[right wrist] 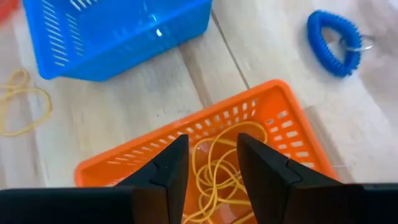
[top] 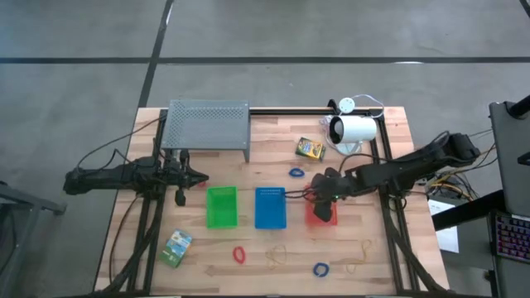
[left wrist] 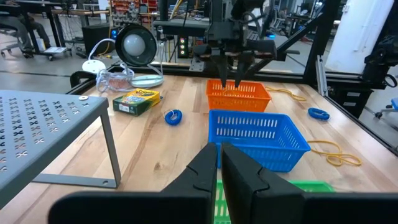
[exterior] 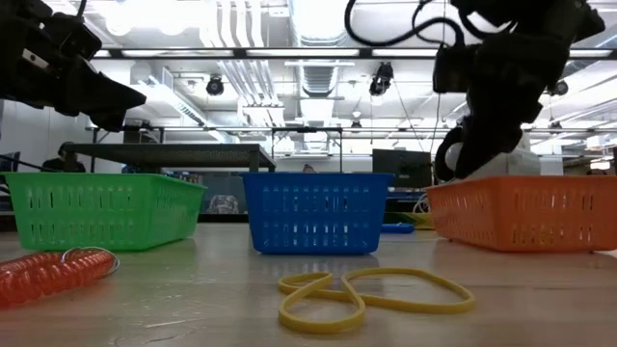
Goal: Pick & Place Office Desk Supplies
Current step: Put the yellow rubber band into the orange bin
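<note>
My right gripper (right wrist: 211,152) is open and empty, pointing down over the orange basket (top: 321,213). Thin yellow rubber bands (right wrist: 214,177) lie in that basket. My left gripper (left wrist: 219,157) is shut and empty, above the table left of the green basket (top: 221,206). Crayon boxes lie at the far middle (top: 310,148) and the near left (top: 175,247). A red loop (top: 239,253), blue loops (top: 296,173) (top: 320,268) and loose rubber bands (top: 276,257) (top: 358,257) lie flat on the table.
A blue basket (top: 270,207) stands between the green and orange ones. A grey perforated rack (top: 207,124) stands at the far left, and a white lamp-like device (top: 354,129) with its cable at the far right. Bare wood lies along the near edge.
</note>
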You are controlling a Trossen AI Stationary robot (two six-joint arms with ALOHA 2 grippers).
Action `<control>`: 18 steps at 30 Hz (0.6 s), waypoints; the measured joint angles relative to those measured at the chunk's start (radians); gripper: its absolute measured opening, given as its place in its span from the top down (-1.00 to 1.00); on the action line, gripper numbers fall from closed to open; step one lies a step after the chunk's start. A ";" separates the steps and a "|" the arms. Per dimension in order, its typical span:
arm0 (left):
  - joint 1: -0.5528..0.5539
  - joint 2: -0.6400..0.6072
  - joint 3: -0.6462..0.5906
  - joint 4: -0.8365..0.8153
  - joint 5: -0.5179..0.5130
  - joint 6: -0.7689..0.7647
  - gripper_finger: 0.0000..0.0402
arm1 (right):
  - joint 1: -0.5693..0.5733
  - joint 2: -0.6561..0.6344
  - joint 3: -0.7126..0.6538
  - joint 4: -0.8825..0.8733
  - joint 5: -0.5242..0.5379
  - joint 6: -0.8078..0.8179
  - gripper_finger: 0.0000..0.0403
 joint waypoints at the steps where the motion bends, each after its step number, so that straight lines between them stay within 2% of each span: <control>1: 0.000 0.000 0.000 0.000 0.000 0.000 0.86 | 0.000 -0.015 0.000 -0.005 0.003 0.000 0.32; 4: 0.000 0.000 0.000 0.000 0.000 0.000 0.86 | 0.001 -0.065 0.000 -0.022 0.045 -0.009 0.31; 10: 0.000 0.000 0.000 0.000 0.000 0.000 0.86 | 0.000 -0.186 0.000 -0.021 0.081 -0.131 0.31; 18: 0.000 0.000 0.000 0.000 0.000 0.000 0.86 | 0.001 -0.349 0.000 -0.022 0.161 -0.134 0.35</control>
